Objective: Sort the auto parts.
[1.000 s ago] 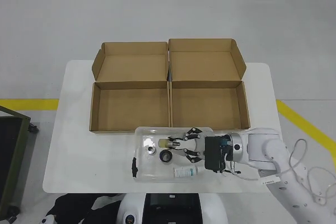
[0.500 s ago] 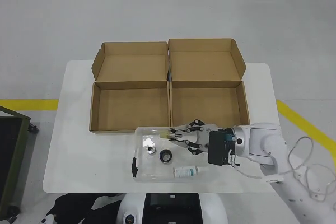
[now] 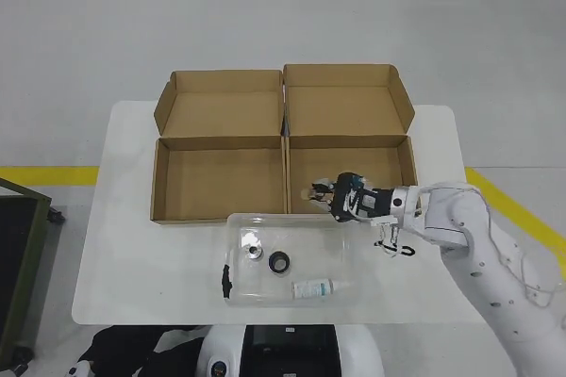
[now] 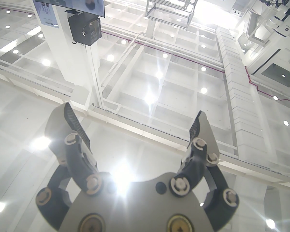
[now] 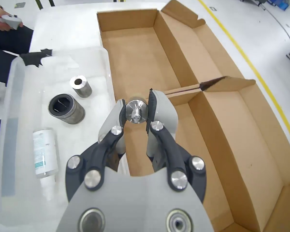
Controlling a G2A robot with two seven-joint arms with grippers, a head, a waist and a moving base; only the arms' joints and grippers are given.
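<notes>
The right tool (image 3: 323, 191) gripped a small pale part (image 3: 314, 195) over the front left corner of the right box (image 3: 358, 165). In the clear tray (image 3: 340, 259) at the front edge of the bench (image 3: 123, 264) lay a metal sleeve (image 3: 253, 252), a dark ring (image 3: 280, 263) and a white bottle (image 3: 313, 287).

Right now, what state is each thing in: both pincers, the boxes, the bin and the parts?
Right pincer: shut on the round metal part, over the right cardboard box.
Left pincer: open, holding nothing.
Right cardboard box: lid open.
Left cardboard box: lid open.
Clear bin: open-topped.
Small metal cylinder: upright in the bin.
Black-lined sleeve: upright in the bin.
White bottle: on its side in the bin.
</notes>
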